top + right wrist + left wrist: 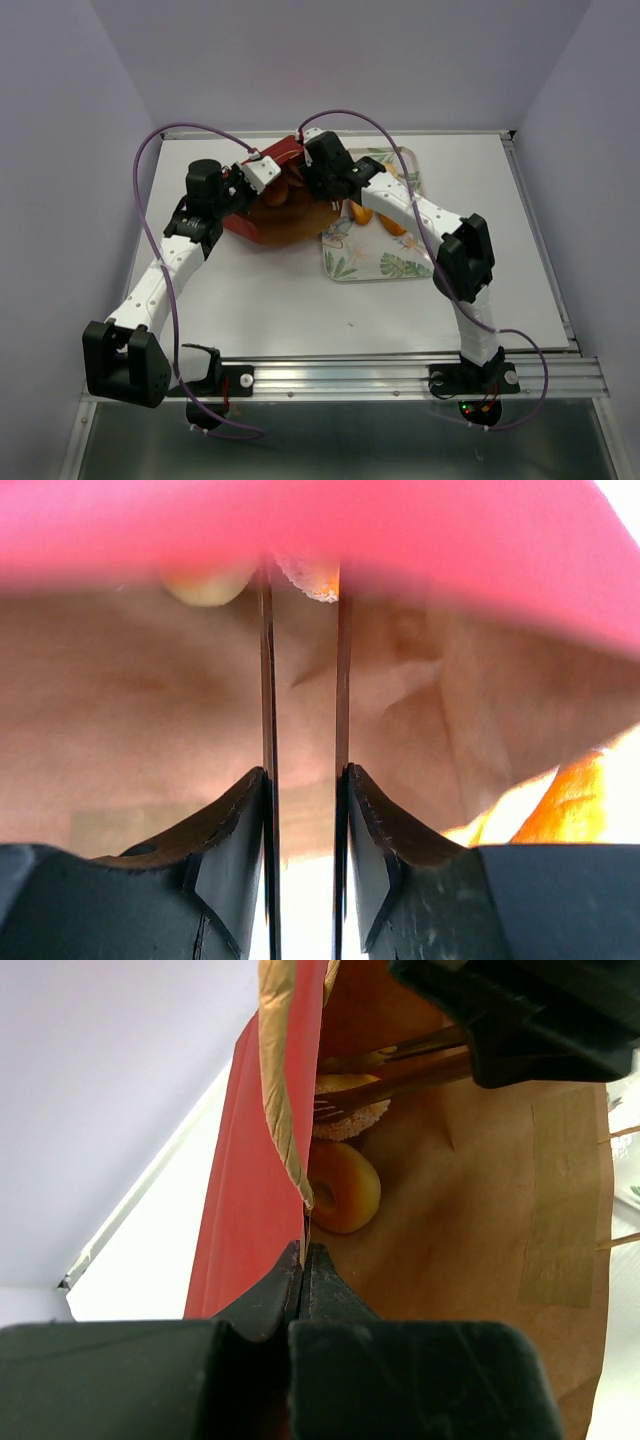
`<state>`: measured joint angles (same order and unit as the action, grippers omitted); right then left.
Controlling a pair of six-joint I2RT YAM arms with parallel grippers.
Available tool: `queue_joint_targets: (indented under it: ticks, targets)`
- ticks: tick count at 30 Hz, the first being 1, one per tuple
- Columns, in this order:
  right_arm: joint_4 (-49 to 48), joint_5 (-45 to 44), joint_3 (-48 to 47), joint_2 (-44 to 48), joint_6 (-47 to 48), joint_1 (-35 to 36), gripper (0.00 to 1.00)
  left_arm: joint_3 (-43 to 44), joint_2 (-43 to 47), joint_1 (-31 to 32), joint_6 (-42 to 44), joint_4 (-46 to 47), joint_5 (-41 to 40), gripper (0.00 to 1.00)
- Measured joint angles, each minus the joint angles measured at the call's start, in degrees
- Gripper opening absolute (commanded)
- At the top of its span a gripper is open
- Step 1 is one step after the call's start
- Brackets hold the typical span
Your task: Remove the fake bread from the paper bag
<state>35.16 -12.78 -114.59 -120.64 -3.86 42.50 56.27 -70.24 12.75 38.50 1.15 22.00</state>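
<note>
Remaining inside: bagel (343, 1188) and sugared piece (352, 1120), deep in the paper bag (285, 153)
Removed: orange pieces (393, 222) on the tray (385, 265); task judged partly done
Bag attitude: on its side just beside the tray; long axis roughly left to right, mouth toward the tray
Left gripper (303, 1260): pinched tight on the bag's upper lip, lifting the mouth
Right gripper (303, 610): inside the mouth, fingers narrowly apart astride the sugared piece; grip cannot be told
</note>
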Motion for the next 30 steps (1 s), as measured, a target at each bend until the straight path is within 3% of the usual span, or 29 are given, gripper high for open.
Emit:
queue_joint_targets:
  ticks: [15, 22, 30]
  targets:
    - [-1.33, 8.87, 13.49, 18.08, -1.62, 0.00, 0.01, 0.00, 0.00, 0.00, -0.02, 1.60, -1.55, 0.00]
    - [1.99, 15.21, 26.71, 30.08, -1.46, 0.00, 0.01, 0.00, 0.00, 0.00, 0.00, 1.84, -2.75, 0.00]
    - [7.96, 11.37, 30.75, 43.52, -4.22, 0.24, 0.01, 0.00, 0.00, 0.00, 0.02, 2.05, -2.97, 0.00]
